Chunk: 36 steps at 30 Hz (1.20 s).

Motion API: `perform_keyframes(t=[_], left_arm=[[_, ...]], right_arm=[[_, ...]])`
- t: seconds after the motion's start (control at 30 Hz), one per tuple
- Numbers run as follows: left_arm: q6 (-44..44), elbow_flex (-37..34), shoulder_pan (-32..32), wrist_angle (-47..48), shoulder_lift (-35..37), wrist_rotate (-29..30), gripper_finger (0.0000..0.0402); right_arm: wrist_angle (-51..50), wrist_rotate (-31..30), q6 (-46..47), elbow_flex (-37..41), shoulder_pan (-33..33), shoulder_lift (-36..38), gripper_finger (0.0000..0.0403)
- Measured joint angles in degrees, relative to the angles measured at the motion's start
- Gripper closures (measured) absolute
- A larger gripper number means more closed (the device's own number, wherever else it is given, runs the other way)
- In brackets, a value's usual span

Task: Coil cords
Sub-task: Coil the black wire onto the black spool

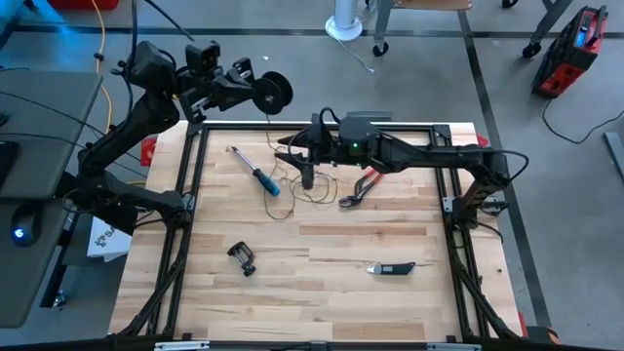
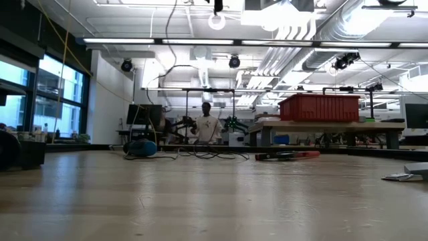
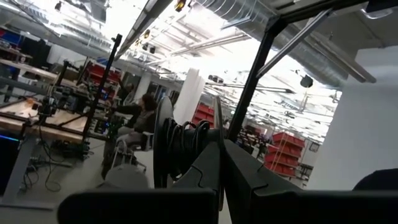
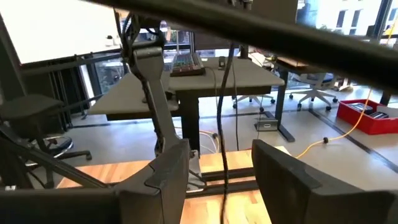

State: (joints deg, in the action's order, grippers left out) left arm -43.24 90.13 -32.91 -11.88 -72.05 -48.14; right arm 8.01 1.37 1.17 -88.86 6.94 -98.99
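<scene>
My left arm is raised past the table's far left corner, its left gripper [image 1: 255, 90] clamped shut. My right arm reaches leftward along the far edge, its right gripper [image 1: 306, 175] pointing level, fingers [image 4: 163, 171] parted.

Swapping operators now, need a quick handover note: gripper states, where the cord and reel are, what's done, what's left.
Left gripper: shut on the black reel, raised over the table's far left edge; some cord is already wound on the reel.
Right gripper: open, fingers astride the thin cord, above the loose loops.
Cord: most of it lies in loose loops on the table between the blue-handled screwdriver and the red pliers.
Done: reel picked up, winding started.
Left: wind the slack on.
</scene>
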Motion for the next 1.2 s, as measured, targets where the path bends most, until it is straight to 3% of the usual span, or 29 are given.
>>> perform_keyframes(t=[0.6,0.7,0.83,0.9,1.2], left_arm=[[0.42,0.0,0.0,-0.4,-0.02,0.6,0.0402],[0.42,0.0,0.0,-0.41,-0.02,0.61,0.0401],[0.71,-0.02,0.0,-0.41,-0.02,0.74,0.0401],[0.98,-0.02,0.01,-0.41,-0.02,1.21,0.0401],[0.93,-0.02,0.02,-0.41,-0.02,1.84,0.0402]], right_arm=[[1.44,0.74,-5.29,0.0,0.58,-0.66,0.0238],[1.81,0.74,-5.84,0.0,0.39,-0.66,0.0271],[1.67,0.76,-5.98,0.0,-0.17,-0.66,0.0368],[2.12,0.76,-5.28,0.0,-0.27,-1.03,0.0391],[1.33,-1.18,-2.81,0.0,-0.26,-1.19,0.0276]])
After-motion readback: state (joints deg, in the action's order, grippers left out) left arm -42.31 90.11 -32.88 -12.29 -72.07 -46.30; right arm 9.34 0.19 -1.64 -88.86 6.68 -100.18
